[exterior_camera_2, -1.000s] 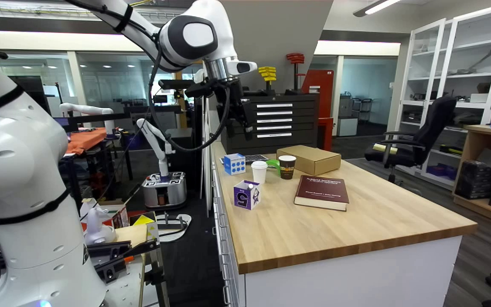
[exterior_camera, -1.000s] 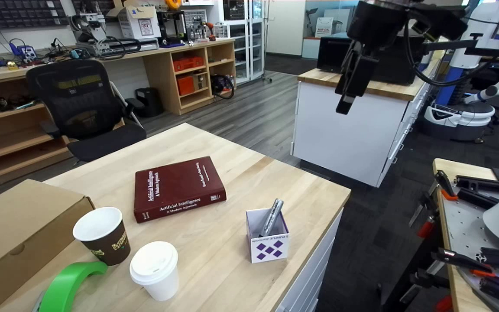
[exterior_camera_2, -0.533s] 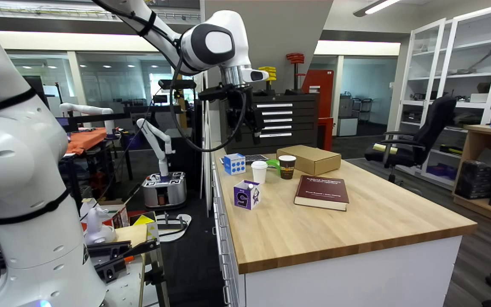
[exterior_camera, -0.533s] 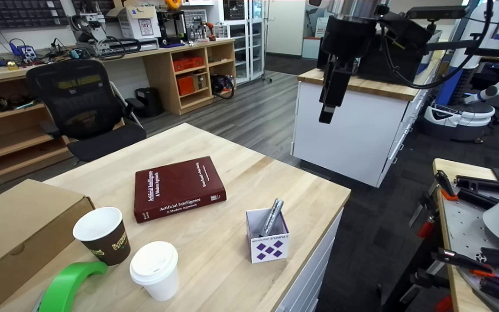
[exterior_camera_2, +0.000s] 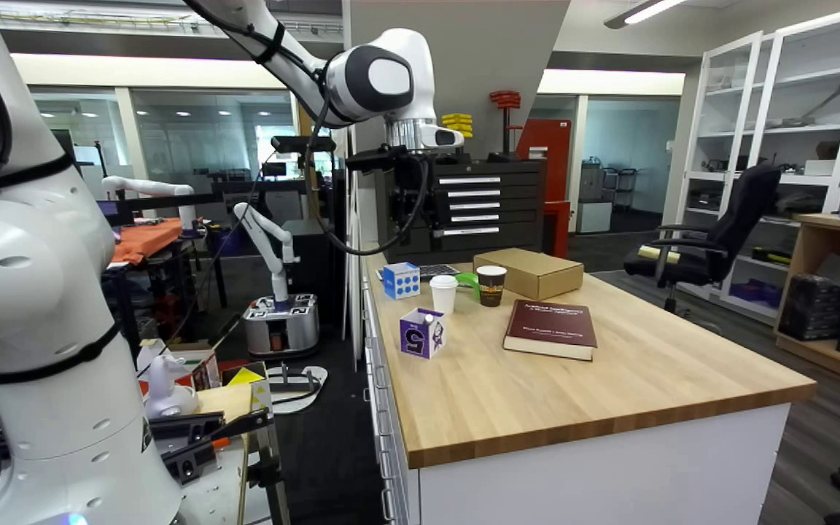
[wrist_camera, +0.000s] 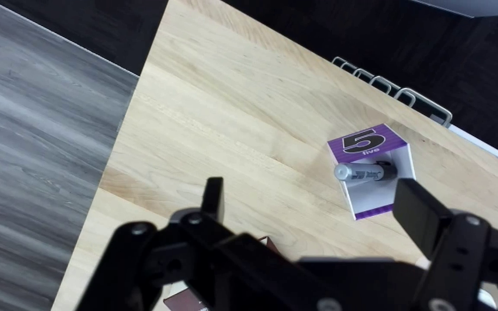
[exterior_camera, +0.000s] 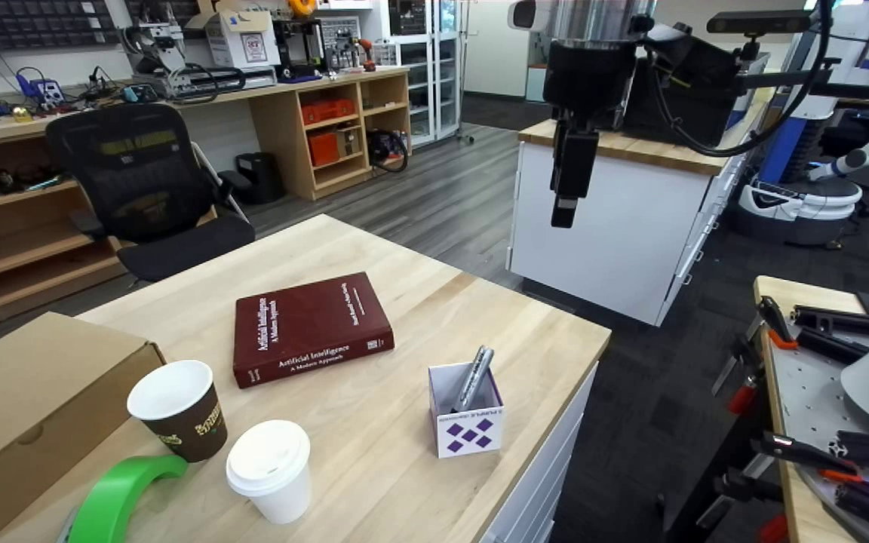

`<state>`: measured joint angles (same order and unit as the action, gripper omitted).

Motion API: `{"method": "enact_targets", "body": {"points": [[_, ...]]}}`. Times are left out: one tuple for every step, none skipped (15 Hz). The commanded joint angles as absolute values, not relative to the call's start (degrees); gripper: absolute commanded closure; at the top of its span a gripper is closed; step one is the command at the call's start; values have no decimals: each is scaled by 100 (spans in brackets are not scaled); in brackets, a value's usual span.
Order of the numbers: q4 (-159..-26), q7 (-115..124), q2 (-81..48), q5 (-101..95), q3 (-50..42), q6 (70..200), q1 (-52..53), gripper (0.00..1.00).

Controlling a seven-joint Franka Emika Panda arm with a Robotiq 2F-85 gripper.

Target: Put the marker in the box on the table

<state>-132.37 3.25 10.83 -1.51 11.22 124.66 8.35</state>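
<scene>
Wrist view: marker (wrist_camera: 365, 171) in the box (wrist_camera: 368, 142), jaws wide and empty

You look finished; harm would likely come from dipping low, catching the marker's raised end and tipping the box, which stands near the edge of the pale wooden table (wrist_camera: 240, 142). You also have a maroon book (exterior_camera: 310, 328) and a white lidded cup (exterior_camera: 270, 471) on it; beyond, in an exterior view, you see a black chair (exterior_camera: 125, 173) and grey plank flooring (exterior_camera: 427, 196).

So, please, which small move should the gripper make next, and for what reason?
Probably a slight retreat upward, with the jaws open: the marker already leans inside the box, one end sticking out, and the open gripper holds nothing, so no placing seems left.
</scene>
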Motion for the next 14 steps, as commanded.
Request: {"method": "enact_targets", "body": {"points": [[-13050, 382, 954, -102, 1161, 12299, 962, 0], [-13049, 378, 931, -101, 1169, 12309, 982, 0], [-13061, 375, 904, -109, 1176, 12343, 995, 0], [-13088, 375, 877, -137, 1180, 12387, 1004, 0], [-13105, 369, 850, -153, 1178, 12415, 1014, 0], [-13139, 353, 829, -191, 1179, 12462, 1017, 0], [-13158, 354, 805, -224, 1181, 12482, 1018, 0], [-13172, 351, 774, -235, 1177, 12496, 1017, 0], [-13183, 344, 732, -244, 1169, 12510, 1012, 0], [-13198, 341, 691, -246, 1160, 12531, 1005, 0], [-13206, 336, 655, -246, 1152, 12543, 1000, 0], [-13221, 336, 615, -250, 1141, 12557, 992, 0], [-13237, 337, 578, -260, 1132, 12569, 985, 0], [-13248, 335, 543, -268, 1121, 12580, 978, 0]]}}
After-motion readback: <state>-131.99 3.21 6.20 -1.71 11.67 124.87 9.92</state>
